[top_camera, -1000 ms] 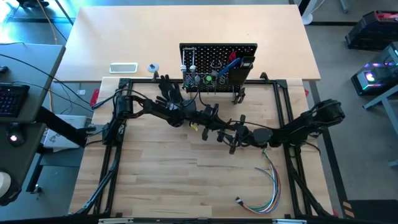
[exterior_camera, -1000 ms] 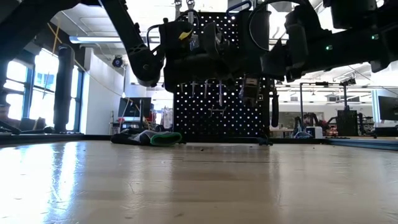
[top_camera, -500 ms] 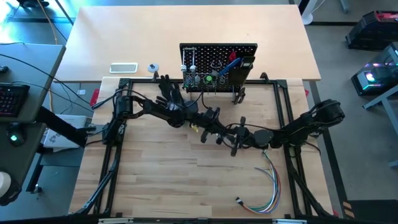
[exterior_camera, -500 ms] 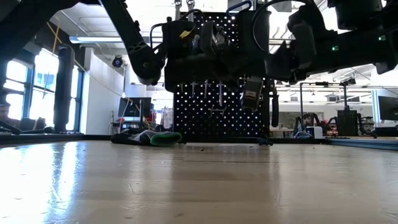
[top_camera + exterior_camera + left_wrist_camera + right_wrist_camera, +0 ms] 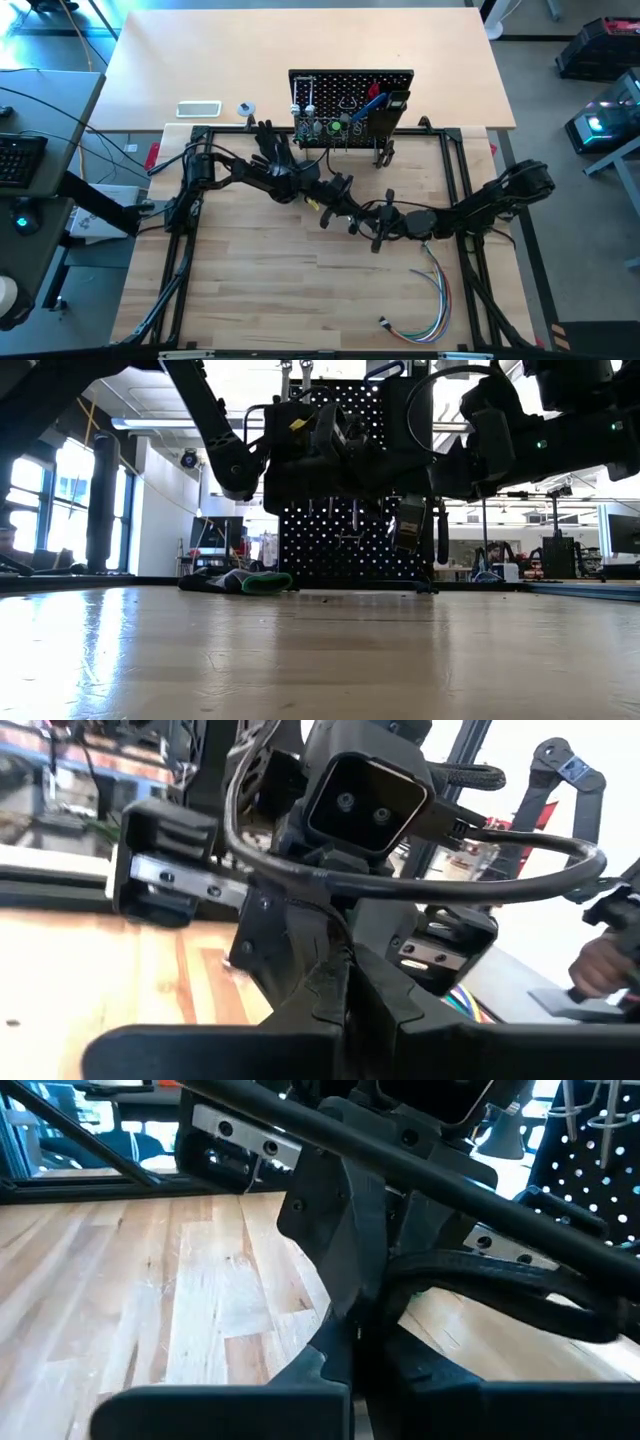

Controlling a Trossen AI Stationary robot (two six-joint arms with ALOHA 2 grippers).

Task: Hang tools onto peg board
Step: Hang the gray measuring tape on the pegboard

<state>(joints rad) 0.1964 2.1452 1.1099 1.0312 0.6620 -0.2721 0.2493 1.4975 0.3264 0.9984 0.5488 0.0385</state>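
We see both grippers meeting above the surface [image 5: 250, 270], in front of the peg board [image 5: 350, 85]. Left gripper [image 5: 335, 205] jaws are closed; right gripper [image 5: 355, 215] jaws are closed too. We cannot tell what, if anything, either holds.

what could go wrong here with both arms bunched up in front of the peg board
1. The left gripper and right gripper meet almost tip to tip above the table, both shut; any sideways move could knock them together.
2. The right arm's looped cable hangs close to the left gripper and could snag.
3. The peg board stands close behind; a swing could jar its hung tools.
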